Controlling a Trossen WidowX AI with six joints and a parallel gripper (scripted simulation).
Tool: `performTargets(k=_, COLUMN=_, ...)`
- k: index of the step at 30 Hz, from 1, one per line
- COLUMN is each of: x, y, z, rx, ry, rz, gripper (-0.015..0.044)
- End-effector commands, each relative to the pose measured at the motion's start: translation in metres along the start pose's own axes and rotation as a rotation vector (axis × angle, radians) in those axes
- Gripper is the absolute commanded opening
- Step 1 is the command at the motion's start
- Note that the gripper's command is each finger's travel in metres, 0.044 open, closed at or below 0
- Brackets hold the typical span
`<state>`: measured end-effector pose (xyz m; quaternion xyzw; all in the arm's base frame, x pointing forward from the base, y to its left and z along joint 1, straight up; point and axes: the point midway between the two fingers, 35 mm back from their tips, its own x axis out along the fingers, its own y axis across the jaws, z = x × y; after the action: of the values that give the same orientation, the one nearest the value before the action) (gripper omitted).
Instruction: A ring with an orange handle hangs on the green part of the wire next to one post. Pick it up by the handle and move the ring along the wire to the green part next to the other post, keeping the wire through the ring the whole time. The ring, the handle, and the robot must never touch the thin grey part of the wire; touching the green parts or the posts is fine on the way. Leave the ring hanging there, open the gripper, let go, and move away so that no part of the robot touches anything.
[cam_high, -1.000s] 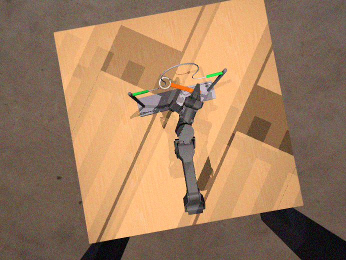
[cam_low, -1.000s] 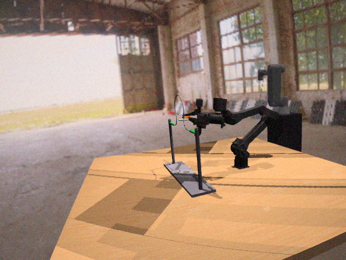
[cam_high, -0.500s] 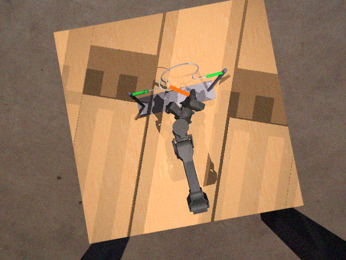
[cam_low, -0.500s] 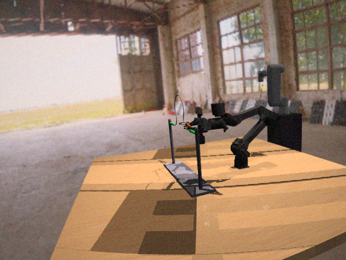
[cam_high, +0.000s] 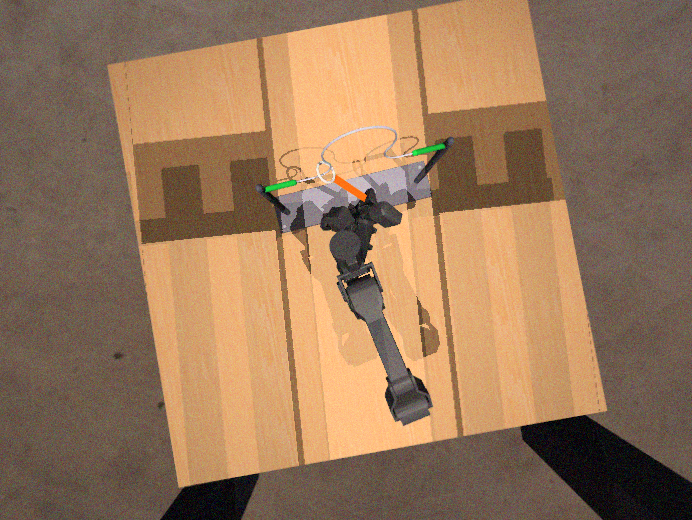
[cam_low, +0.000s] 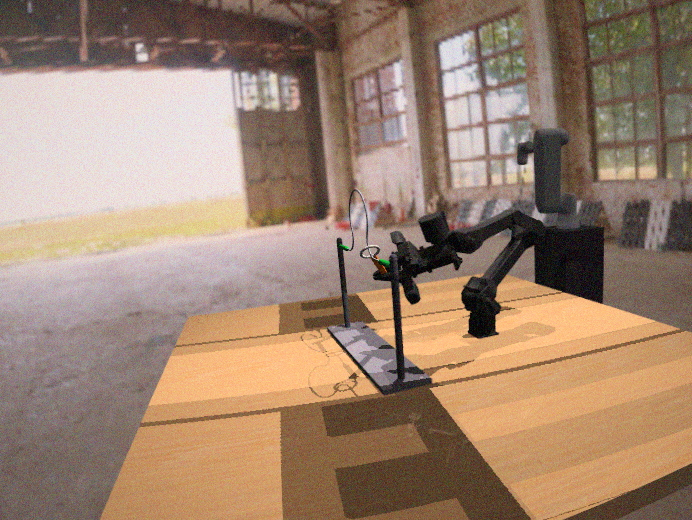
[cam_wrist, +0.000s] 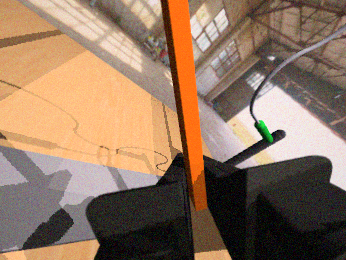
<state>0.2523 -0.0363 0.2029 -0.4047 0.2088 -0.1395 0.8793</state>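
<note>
The white ring (cam_high: 317, 169) (cam_low: 361, 252) is around the thin grey wire (cam_high: 358, 129) (cam_low: 350, 212) (cam_wrist: 280, 67), just inward of the left green part (cam_high: 280, 186) (cam_low: 384, 262). Whether it touches the wire cannot be told. The orange handle (cam_high: 350, 188) (cam_low: 382, 268) (cam_wrist: 186, 100) slants from the ring to my gripper (cam_high: 368, 196) (cam_low: 382, 275) (cam_wrist: 185, 156), which is shut on its end. In the top view, the right green part (cam_high: 429, 150) (cam_low: 343, 246) is beside the right post (cam_high: 430, 162) (cam_low: 342, 285). The ring is outside the wrist view.
The left post (cam_high: 274, 201) (cam_low: 397, 324) stands at the near end of the base plate (cam_high: 293, 204) in the exterior view. The wire rises in a tall loop between the posts, beyond the gripper. The arm reaches in from the robot's side of the wooden table (cam_high: 223, 363) (cam_low: 223, 369).
</note>
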Motion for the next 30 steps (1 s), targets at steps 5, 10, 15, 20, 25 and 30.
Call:
performTargets(k=5, x=0.003, y=0.029, z=0.002, rx=0.177, ry=-0.034, rz=0.095, gripper=-0.0150)
performTargets(k=10, x=0.001, y=0.047, z=0.006, rx=0.287, ry=-0.045, rz=0.156, gripper=-0.0150)
performTargets(k=15, x=-0.004, y=0.063, z=0.011, rx=0.388, ry=-0.033, rz=0.214, gripper=-0.0150)
performTargets(k=20, x=-0.010, y=0.078, z=0.018, rx=0.480, ry=-0.022, rz=0.266, gripper=-0.0150)
performTargets(k=25, x=-0.016, y=0.089, z=0.025, rx=0.559, ry=-0.012, rz=0.311, gripper=-0.0150)
performTargets(k=30, x=-0.022, y=0.099, z=0.032, rx=0.622, ry=-0.003, rz=0.347, gripper=-0.0150)
